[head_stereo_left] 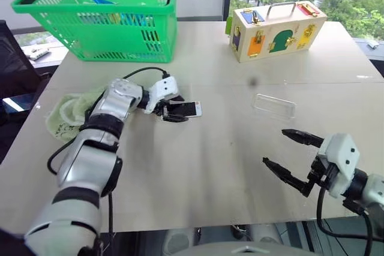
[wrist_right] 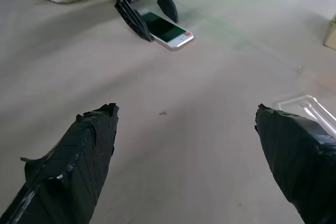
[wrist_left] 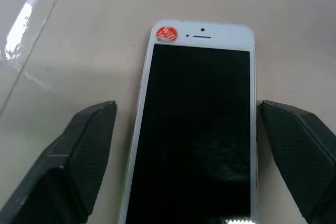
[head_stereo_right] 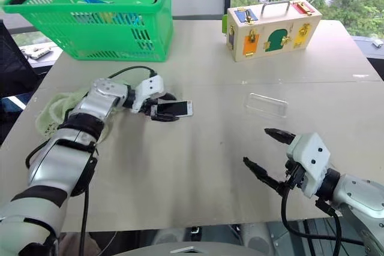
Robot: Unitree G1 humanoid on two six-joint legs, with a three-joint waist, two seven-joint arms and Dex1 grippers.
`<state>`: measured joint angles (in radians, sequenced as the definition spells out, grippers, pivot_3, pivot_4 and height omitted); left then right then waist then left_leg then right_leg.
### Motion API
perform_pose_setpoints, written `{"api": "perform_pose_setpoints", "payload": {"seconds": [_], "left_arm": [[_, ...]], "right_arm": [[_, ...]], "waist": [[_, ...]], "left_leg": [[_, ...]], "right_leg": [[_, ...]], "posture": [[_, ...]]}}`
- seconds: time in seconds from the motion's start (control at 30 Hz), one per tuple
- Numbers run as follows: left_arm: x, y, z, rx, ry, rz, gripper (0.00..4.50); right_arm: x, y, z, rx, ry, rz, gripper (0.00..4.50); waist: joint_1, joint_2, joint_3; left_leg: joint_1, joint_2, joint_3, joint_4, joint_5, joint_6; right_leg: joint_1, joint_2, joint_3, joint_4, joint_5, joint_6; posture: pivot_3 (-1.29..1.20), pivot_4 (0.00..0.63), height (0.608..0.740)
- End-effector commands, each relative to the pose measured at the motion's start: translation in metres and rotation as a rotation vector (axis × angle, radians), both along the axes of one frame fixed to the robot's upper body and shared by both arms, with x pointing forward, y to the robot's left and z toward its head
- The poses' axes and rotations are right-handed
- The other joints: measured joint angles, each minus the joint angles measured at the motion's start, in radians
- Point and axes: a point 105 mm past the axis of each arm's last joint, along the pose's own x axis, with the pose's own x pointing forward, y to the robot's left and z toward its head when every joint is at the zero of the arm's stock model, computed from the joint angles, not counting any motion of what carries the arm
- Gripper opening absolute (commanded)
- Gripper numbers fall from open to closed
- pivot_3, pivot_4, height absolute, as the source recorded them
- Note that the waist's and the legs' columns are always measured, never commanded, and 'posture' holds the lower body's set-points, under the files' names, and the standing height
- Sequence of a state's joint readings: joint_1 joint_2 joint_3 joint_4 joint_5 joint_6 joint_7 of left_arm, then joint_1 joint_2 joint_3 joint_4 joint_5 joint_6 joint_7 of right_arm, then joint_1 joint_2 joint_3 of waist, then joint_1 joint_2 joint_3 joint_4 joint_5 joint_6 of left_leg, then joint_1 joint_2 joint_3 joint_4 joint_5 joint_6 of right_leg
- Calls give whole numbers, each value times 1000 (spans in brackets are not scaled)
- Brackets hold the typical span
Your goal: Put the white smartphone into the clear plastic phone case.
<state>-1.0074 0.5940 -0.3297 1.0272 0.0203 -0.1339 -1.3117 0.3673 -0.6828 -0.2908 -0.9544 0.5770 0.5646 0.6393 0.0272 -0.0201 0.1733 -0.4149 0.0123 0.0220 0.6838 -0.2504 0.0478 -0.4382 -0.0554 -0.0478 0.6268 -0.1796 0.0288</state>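
Observation:
The white smartphone (head_stereo_left: pixel 189 109) lies flat, screen up, left of the table's middle, with a small red sticker on its far bezel. My left gripper (head_stereo_left: pixel 179 109) is open and straddles the phone's near half. In the left wrist view one finger (wrist_left: pixel 294 145) sits against the phone's (wrist_left: pixel 197 129) edge, and the other stands a little off it. The clear plastic phone case (head_stereo_left: pixel 274 105) lies open side up to the right of the phone, well apart from it. My right gripper (head_stereo_left: pixel 274 145) hovers open and empty in front of the case, pointing toward the left.
A green shopping basket (head_stereo_left: pixel 120 34) with items inside stands at the back left. A wooden latch box (head_stereo_left: pixel 276 28) with a metal handle stands at the back right. A pale green cloth (head_stereo_left: pixel 67 115) lies bunched by my left forearm. Bare tabletop separates phone and case.

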Motion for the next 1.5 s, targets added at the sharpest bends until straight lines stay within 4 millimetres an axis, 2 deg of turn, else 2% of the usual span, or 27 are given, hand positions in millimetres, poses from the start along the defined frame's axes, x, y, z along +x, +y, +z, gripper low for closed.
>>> {"api": "perform_pose_setpoints", "payload": {"seconds": [0.03, 0.13, 0.23, 0.37, 0.47, 0.6, 0.7, 0.77, 0.83, 0.9, 1.13, 1.3, 1.5], "left_arm": [[-7, 13, -13, 63, 97, 4, 2851], [-10, 2, -3, -81, 180, 13, 2849], [-10, -9, 8, -206, 227, 113, 2849], [-31, -23, 16, -244, 270, 288, 2849], [-43, -28, 23, -284, 308, 468, 2849], [-61, -27, 22, -269, 254, 679, 2849], [-65, -24, 19, -235, 187, 801, 2849], [-61, -31, 19, -247, 116, 825, 2849], [-62, -48, 11, -277, 145, 848, 2849], [-65, -61, 4, -287, 182, 832, 2849], [-67, -75, 6, -307, 201, 708, 2849], [-88, -115, 21, -348, 209, 335, 2849], [-87, -139, 27, -332, 117, -29, 2849]], "right_arm": [[-6, 5, 9, 1, -51, -6, 4500], [-5, 5, 6, -7, -47, -17, 4500], [-1, 3, 4, -18, -51, -31, 4500], [3, 2, 4, -26, -57, -31, 4500], [6, 3, 3, -30, -55, -14, 4500], [11, 0, 5, -33, -55, 5, 4500], [13, -2, 6, -36, -55, 15, 4500], [16, -1, 6, -38, -54, 29, 4500], [16, 0, 5, -43, -52, 45, 4500], [16, 1, 5, -44, -51, 50, 4500], [12, 3, 4, -42, -46, 41, 4500], [10, -1, 4, -34, -45, -1, 4500], [8, -16, 4, -59, -40, -74, 4500]], "waist": [[-1, -1, -1], [-12, -1, -1], [-13, -1, -1], [-14, -1, -1], [-10, -2, -1], [-13, -2, -1], [-13, -2, 0], [-13, -2, 0], [-9, -2, 0], [-6, -3, 0], [-8, -2, 0], [-9, -2, 0], [-9, -2, -1]], "left_leg": [[0, 2, 0, 1, 0, 0], [1, 5, 1, 2, 0, 0], [1, 5, 1, 3, 0, 0], [-1, 5, 2, 2, -1, 0], [-2, 4, 2, 1, -2, 1], [-1, 4, 2, 1, -2, 2], [1, 3, 1, 1, -2, 2], [1, 2, 0, 2, -2, 2], [3, 1, 0, 2, -2, 2], [2, -1, -2, 3, -2, 2], [2, -2, -1, 3, -2, 2], [2, -2, 0, 3, -2, 2], [2, -2, 0, 3, -2, 2]], "right_leg": [[0, 0, 0, 1, 0, 0], [0, 1, 0, 1, 0, 0], [0, 1, 0, 1, 0, 0], [-1, 1, 5, 1, 0, 0], [-1, 1, 7, 1, 0, 6], [-1, 1, 6, 0, -1, 7], [0, 3, 8, 2, -2, 4], [0, 5, 9, 5, -2, 4], [0, 5, 11, 7, -2, 3], [0, 4, 12, 8, -2, 3], [-1, 4, 14, 8, -2, 4], [-1, 4, 15, 8, -2, 3], [-1, 4, 15, 8, -2, 3]], "posture": [[0, 150, 740], [0, 150, 740], [0, 150, 740], [0, 150, 740], [0, 150, 740], [0, 150, 740], [0, 150, 740], [0, 150, 740], [0, 150, 740], [0, 150, 740], [0, 150, 740], [0, 150, 740], [0, 150, 740]]}}
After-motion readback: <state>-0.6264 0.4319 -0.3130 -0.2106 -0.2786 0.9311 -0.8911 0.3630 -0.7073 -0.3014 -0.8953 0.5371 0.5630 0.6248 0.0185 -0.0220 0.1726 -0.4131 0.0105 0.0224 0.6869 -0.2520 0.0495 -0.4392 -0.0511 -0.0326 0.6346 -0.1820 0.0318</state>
